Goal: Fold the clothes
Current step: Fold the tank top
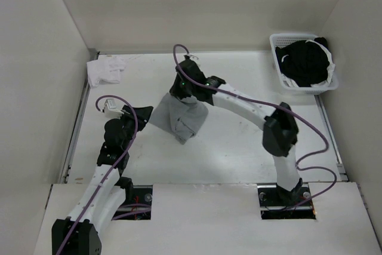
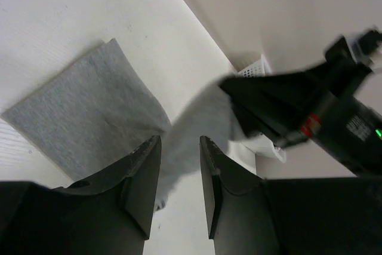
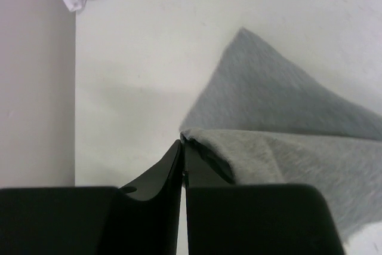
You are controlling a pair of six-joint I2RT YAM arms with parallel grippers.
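Observation:
The clothes [image 1: 185,117] are a light grey top, part flat on the table and part pulled up towards the back. My right gripper [image 1: 182,91] hangs over the top's far edge. In the right wrist view my right gripper [image 3: 182,143] is shut, and a fold of the clothes [image 3: 286,147] is pinched at its tips and drapes off to the right. My left gripper [image 1: 146,113] sits at the top's left corner. In the left wrist view my left gripper [image 2: 179,144] is open with nothing between its fingers. The flat part of the clothes [image 2: 83,117] lies just beyond it.
A small white cloth [image 1: 106,70] lies at the back left corner. A white basket [image 1: 280,43] at the back right holds a black garment [image 1: 307,61]. Walls close the table on the left, back and right. The right arm [image 2: 310,111] crosses the left wrist view.

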